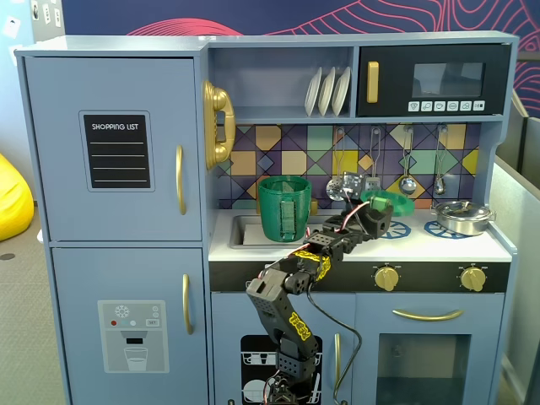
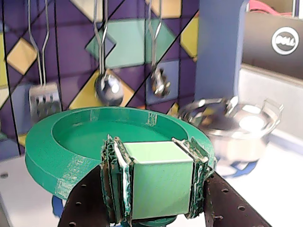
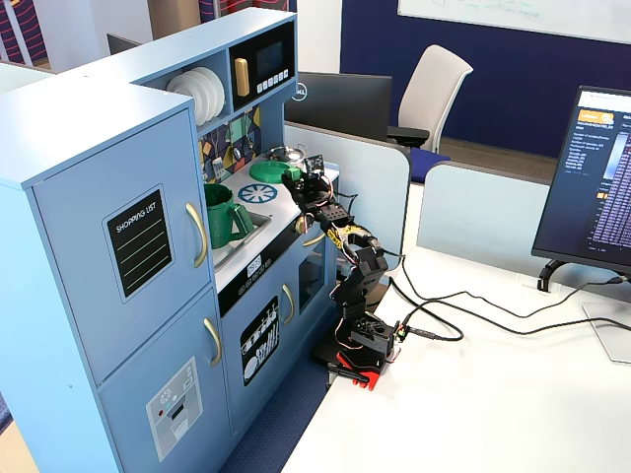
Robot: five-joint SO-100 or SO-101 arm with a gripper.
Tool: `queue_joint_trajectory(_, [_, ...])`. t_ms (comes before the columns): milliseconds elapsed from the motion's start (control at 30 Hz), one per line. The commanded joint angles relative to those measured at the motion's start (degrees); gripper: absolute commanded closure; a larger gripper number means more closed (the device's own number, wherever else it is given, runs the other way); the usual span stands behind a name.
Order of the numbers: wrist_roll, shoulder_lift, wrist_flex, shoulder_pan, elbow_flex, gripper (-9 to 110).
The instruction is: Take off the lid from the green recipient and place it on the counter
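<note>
So on the left of a fixed view the green recipient [image 1: 284,207] is standing upright at the sink [image 1: 243,229], with no top on it and its ribbed handle strip facing the camera. It sits on the left part of the counter [image 1: 422,245], close beside the arm.

Moving right, the gripper [image 1: 377,207] is clenched on the lid [image 1: 393,202], holding it up above the counter over the left blue burner print [image 1: 395,229]. The wrist view makes the grab really clear: both fingers [image 2: 113,182] are pressed against the sides of the lid's [image 2: 71,146] blocky light-green knob [image 2: 158,179], and the disc is tilted so its face looks toward the camera.

Further right, the small silver pan [image 1: 462,216] sits on the right burner, near the lid but not touching it. Behind it all, utensils [image 2: 108,87] hang against the tiled back wall.

In the other fixed view the lid [image 3: 267,171] shows as a green disc at the far end of the counter, with the arm [image 3: 350,261] reaching up to it from the white table [image 3: 513,394].
</note>
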Motion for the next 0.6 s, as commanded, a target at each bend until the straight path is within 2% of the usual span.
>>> queue_joint_trajectory(0, [-0.18, -1.41, -5.71, 0.35, 0.62, 101])
queue_joint_trajectory(567, [-2.20, -8.17, -18.37, -0.18, 10.46, 101])
